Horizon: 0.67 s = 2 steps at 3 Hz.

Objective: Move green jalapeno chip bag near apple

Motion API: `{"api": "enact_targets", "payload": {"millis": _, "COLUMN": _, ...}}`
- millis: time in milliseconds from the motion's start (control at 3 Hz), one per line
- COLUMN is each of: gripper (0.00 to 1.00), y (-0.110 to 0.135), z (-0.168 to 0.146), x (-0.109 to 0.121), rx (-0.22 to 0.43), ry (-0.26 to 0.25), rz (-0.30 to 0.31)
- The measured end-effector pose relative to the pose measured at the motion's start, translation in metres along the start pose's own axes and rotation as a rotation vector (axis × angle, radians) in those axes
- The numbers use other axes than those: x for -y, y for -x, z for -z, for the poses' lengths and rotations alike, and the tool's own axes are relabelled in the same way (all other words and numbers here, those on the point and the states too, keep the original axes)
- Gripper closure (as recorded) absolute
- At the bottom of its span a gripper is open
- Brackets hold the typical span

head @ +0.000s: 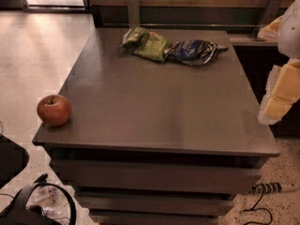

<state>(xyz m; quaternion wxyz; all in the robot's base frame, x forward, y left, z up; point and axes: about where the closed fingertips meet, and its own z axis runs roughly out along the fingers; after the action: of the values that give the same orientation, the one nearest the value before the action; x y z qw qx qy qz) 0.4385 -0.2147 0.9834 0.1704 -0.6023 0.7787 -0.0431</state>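
White-and-yellow claw [280, 95] at right edge of frame, beside the table, grip state cannot be told, flat dark grey table [154, 111], wrinkly green foil jalapeno chip bag [146, 43] upper centre, touching crumpled dark blue-and-white chip bag [197, 51], round red apple [54, 110] at lower left corner, well apart.

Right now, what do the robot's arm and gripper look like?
At the frame's right edge, the arm is a rounded white shell. Below it, the gripper is blocky, pale yellow with white edging. No cables or markings show on either.
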Motion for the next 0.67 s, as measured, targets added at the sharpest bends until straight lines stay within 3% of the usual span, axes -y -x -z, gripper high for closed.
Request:
{"api": "enact_targets", "payload": {"millis": 333, "gripper": 0.00, "y": 0.005, "z": 0.002, "x": 0.007, "rx": 0.011, "ry": -0.019, "rz": 0.004}}
{"api": "enact_targets", "payload": {"millis": 667, "gripper": 0.00, "y": 0.029, "z": -0.004, "x": 0.040, "rx": 0.041, "ry": -0.083, "rz": 0.019}}
